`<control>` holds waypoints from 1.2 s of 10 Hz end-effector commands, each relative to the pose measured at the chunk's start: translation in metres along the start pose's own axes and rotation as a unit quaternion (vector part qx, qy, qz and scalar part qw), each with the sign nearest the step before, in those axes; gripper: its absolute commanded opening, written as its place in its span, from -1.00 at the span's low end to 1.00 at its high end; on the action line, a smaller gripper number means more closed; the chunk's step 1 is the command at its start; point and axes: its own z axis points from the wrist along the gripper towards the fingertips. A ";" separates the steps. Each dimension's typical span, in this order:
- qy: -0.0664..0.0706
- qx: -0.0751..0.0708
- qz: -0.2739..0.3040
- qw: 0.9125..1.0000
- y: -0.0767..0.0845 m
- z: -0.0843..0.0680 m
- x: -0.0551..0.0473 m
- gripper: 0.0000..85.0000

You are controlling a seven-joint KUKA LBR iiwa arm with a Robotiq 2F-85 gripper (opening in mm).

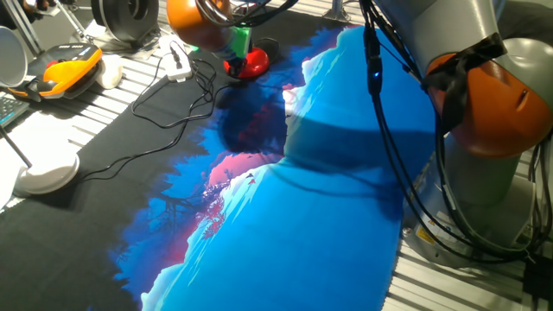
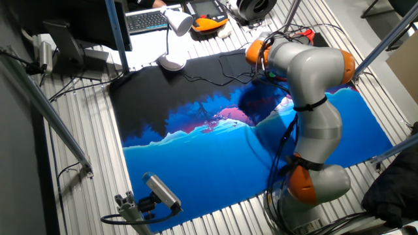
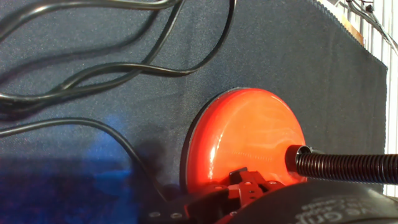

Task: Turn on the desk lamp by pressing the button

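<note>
Small desk lamp with glossy red round domed base (image 3: pixel 245 143) and dark ribbed stem, set on the black cloth near the far edge of the table (image 1: pixel 259 276). Hand (image 1: pixel 240 41) poised right over the base (whether open or closed, impossible to tell; fingertips hidden in every view). Best pressed straight down, slowly, squarely on the button. Off-centre contact likely to slide off the dome. Loose black cables (image 3: pixel 93 74) alongside, best avoided.
</note>
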 end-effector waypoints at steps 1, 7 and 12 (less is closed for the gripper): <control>0.000 0.000 0.000 1.000 0.001 0.000 0.000 -1.00; 0.000 -0.001 0.007 1.000 0.003 0.001 0.001 -1.00; 0.003 -0.055 0.011 0.998 -0.008 -0.016 0.005 -1.00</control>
